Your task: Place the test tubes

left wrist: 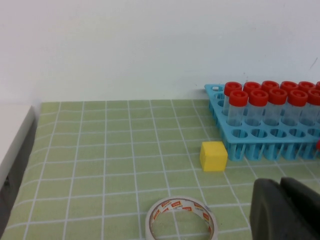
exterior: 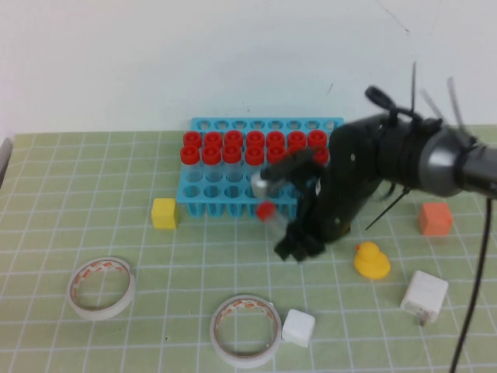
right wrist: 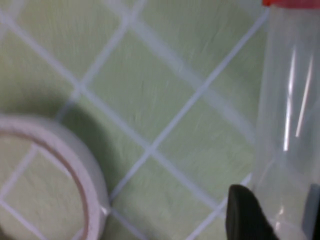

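A blue rack (exterior: 233,203) stands at the back of the green mat, with red-capped test tubes (exterior: 233,148) filling its rear rows. Just in front of it, my right gripper (exterior: 293,247) is shut on the lower end of a clear test tube (exterior: 273,219), whose red cap points toward the rack. In the right wrist view the test tube (right wrist: 287,125) sits between my right gripper's (right wrist: 280,215) dark fingertips (right wrist: 245,215), above the mat. My left gripper (left wrist: 280,182) is shut and empty, well in front of the rack (left wrist: 260,150), and is out of the high view.
A yellow cube (exterior: 164,212) sits by the rack's left front corner. Two tape rolls (exterior: 101,288) (exterior: 245,329) and a white cube (exterior: 298,327) lie near the front. A yellow duck (exterior: 371,260), a white block (exterior: 424,296) and an orange cube (exterior: 435,219) are at the right.
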Tool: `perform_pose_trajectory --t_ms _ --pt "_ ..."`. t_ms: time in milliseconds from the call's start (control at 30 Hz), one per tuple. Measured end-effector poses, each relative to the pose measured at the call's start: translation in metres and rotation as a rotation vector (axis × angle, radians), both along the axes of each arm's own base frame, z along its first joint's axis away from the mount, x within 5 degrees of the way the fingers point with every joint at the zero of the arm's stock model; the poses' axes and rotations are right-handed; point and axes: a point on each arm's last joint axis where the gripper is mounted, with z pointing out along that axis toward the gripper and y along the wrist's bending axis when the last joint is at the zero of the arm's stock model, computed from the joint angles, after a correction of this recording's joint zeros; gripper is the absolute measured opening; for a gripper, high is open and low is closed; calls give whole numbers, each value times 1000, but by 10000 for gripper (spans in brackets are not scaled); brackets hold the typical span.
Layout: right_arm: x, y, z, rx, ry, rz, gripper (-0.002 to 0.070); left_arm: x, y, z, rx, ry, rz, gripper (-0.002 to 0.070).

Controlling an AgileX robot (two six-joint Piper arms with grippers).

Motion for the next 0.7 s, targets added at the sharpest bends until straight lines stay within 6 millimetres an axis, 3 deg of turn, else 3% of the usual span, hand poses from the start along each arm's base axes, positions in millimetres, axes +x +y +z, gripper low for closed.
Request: perform_pose_trajectory --t_ms 200,333,467,700 --pt "-16 10 72 34 -305 -4 233 0 0 0 0 -13 2 -1" --pt "-43 12 100 103 -444 -33 233 1 0 1 -1 -20 3 -1" --pt "-73 9 101 262 -512 -62 233 1 0 1 -1 -20 3 -1" --pt "-118 1 63 509 -532 -19 233 0 0 -2 3 10 -1 -1"
